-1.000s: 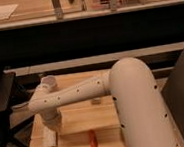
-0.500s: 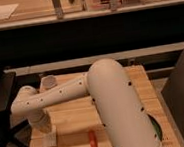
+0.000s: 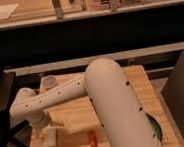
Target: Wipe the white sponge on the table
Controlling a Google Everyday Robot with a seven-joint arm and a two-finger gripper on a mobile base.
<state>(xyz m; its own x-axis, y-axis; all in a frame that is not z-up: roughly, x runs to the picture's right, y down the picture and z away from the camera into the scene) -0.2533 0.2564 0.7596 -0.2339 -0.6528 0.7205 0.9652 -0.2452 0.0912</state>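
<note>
White flat rectangular sponge [image 3: 49, 138] lies on the pale plank table [image 3: 74, 145], long axis near-far, directly under the claw [image 3: 45, 128]; it is not gripped

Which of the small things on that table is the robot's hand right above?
The white sponge at the table's front-left corner: the gripper sits directly over it. The white cup and the red thing lie apart.

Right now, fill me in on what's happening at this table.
A one-armed robot is working the white sponge on the light wooden table. Its hand is down at the near left part of the tabletop, right above the sponge, which lies flat on the wood. A white cup stands behind near the far left edge. A small red object lies to the sponge's right, and something green peeks out behind the arm.
</note>
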